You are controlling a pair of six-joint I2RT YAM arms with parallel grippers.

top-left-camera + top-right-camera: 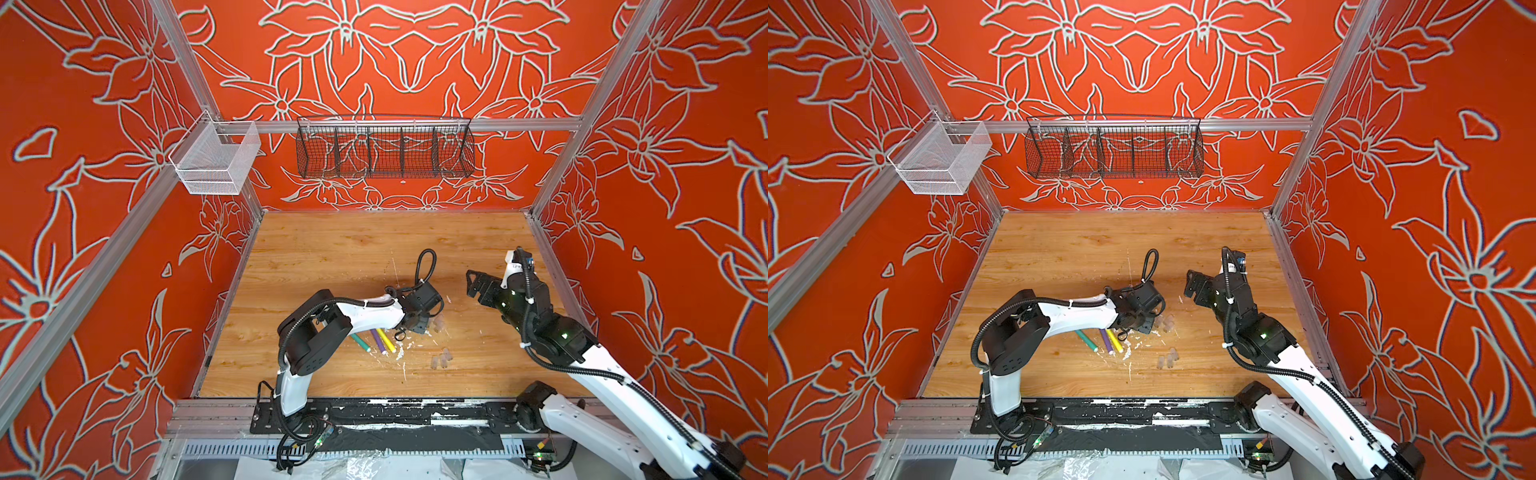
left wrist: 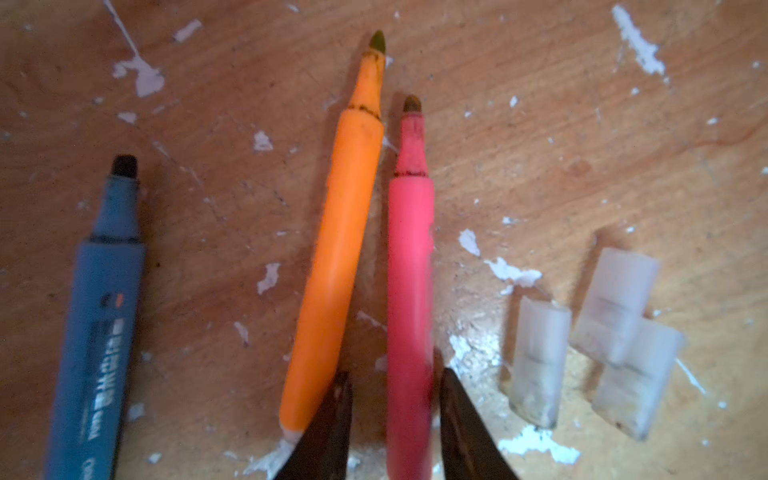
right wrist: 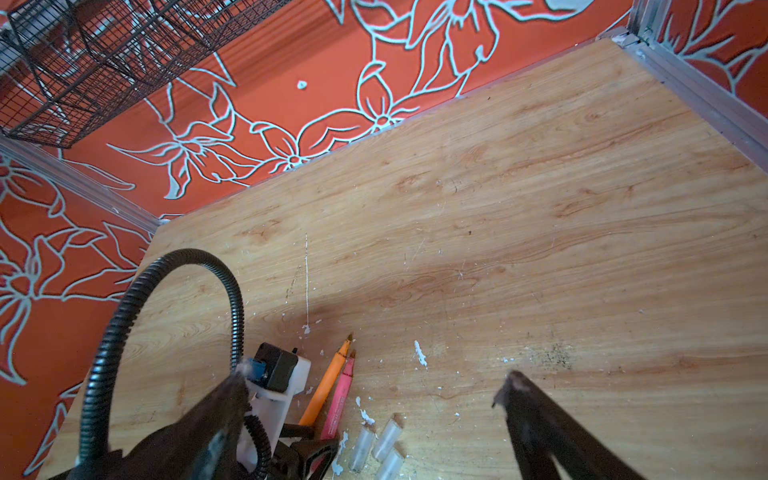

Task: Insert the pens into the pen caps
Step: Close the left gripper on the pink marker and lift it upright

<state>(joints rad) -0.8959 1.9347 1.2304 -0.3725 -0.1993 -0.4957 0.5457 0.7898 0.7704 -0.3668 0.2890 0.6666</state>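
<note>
Black fingers of the left hand sit closest in the left wrist view. They are part-open and straddle the rear of the pink-red pen: one finger is close against the barrel, a gap shows at the other, and no clamp is made. That pen lies flat on the worktop, tip pointing away from the hand. Orange pen lies just beside it, tips near each other; blue pen lies well apart beyond the orange one. Three pen caps lie near the pink-red pen on its opposite side, two of them touching. In both top views the green pen, purple pen and yellow pen lie side by side, partly under the left forearm; further caps lie nearer the front edge. Right hand hovers above the worktop, well apart from the pens, jaws spread wide, nothing between them. White flecks mark the surface around the pens.
</note>
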